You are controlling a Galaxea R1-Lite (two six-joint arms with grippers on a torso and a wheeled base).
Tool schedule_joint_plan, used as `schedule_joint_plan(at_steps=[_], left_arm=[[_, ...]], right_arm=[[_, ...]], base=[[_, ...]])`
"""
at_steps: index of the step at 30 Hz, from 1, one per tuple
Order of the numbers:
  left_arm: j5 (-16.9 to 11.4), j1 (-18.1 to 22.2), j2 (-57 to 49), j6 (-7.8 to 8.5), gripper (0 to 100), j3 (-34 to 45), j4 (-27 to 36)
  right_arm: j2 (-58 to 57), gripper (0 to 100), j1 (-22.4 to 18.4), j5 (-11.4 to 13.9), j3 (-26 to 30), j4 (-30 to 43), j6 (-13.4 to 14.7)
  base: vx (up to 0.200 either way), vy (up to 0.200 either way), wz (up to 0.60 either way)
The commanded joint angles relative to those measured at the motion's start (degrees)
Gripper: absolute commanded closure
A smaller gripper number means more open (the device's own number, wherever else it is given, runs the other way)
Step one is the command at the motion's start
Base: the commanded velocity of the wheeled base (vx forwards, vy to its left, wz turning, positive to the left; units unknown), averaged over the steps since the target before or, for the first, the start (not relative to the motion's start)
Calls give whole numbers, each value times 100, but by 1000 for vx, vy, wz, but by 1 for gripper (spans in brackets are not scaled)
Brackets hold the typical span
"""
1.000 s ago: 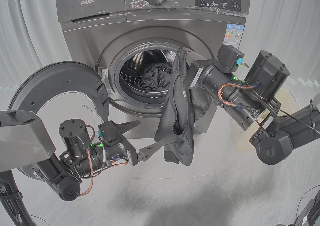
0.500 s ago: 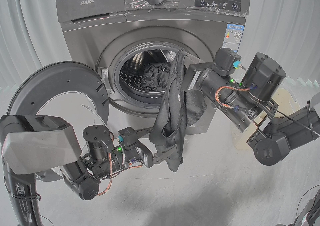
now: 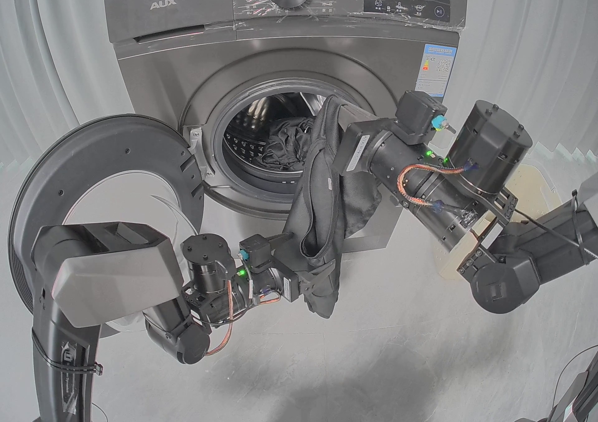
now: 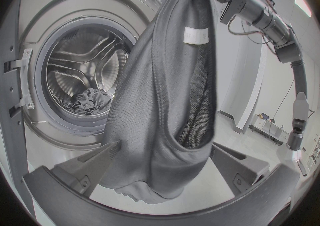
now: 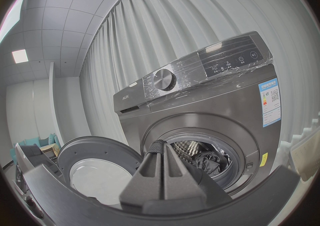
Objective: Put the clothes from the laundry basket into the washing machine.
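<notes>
Head view shows the dark grey knit garment [image 3: 321,205] hanging just before the grey front-loading washing machine's [image 3: 280,62] drum opening [image 3: 249,130]. Its top fold is clamped in the right gripper [image 5: 160,146], and the left gripper [image 4: 163,151] straddles its lower part, jaws apart. I judge the left should pinch the hem and lift it past the lip with the top, lest the tail drape outside; crumpled dark clothing [image 3: 289,140] lies inside, and the open round door [image 3: 106,174] crowds the left arm.
</notes>
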Motion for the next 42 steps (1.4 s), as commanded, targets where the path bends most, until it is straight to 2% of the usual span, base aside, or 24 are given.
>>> schedule_joint_plan(at_steps=[1, 3, 6, 7, 12, 19, 21, 24, 25, 26, 29, 30, 33, 35, 36, 38, 39, 42], left_arm=[[170, -10, 455, 18, 0, -469, -6], [425, -10, 570, 9, 0, -706, -14], [539, -18, 596, 18, 0, -785, -14], [548, -27, 587, 18, 100, -777, -23], [548, -62, 411, 18, 100, -662, -41], [530, -97, -485, 53, 100, 137, -41], [469, -80, -1056, 53, 100, 665, -41], [240, -18, -1663, 53, 100, 1175, -32], [240, -18, -1663, 53, 100, 1175, -32], [12, 87, -2023, 53, 100, 1421, -32], [-190, 377, -2419, 44, 100, 1605, -23], [-349, 614, -2656, 44, 100, 1684, -23], [-516, 966, -2840, -61, 100, 1623, -6], [-516, 1072, -2832, -61, 100, 1561, -14], [-524, 1318, -2814, 18, 100, 1403, -14], [-524, 1388, -2797, -26, 100, 1289, -14], [-463, 1414, -2788, -52, 100, 1148, -14], [-340, 1485, -2788, -70, 100, 849, -14]], right_arm=[[0, 100, 119, -8, 2, -6, 5], [0, 100, 137, -8, 2, -15, 5], [-18, 100, 119, -8, 19, -15, 5], [-9, 100, 93, -8, 19, -15, 5], [0, 100, -48, -8, 28, -15, 5], [9, 100, -347, -8, 46, 3, -21], [9, 100, -452, -8, 63, 12, -30], [-35, 100, -558, -8, 195, -6, -30], [-35, 100, -558, -8, 195, -6, -30], [-70, 100, -654, 1, 318, -23, -30], [-114, 100, -777, 10, 547, -58, -30], [-185, 100, -883, 28, 775, -164, -30], [-220, 100, -1006, 80, 1162, -480, -39], [-229, 100, -1032, 89, 1285, -559, -39], [-308, 100, -1032, 115, 1645, -718, -39], [-378, 100, -1024, 203, 1830, -753, -39], [-422, 100, -1015, 362, 2006, -788, -39], [-501, 100, -1006, 432, 2164, -797, -100]], base=[[0, 0, 0], [0, 0, 0], [0, 0, 0], [0, 0, 0], [0, 0, 0], [0, 0, 0], [0, 0, 0], [0, 0, 0], [0, 0, 0], [0, 0, 0], [0, 0, 0], [0, 0, 0], [0, 0, 0], [0, 0, 0], [0, 0, 0], [0, 0, 0], [0, 0, 0], [0, 0, 0]])
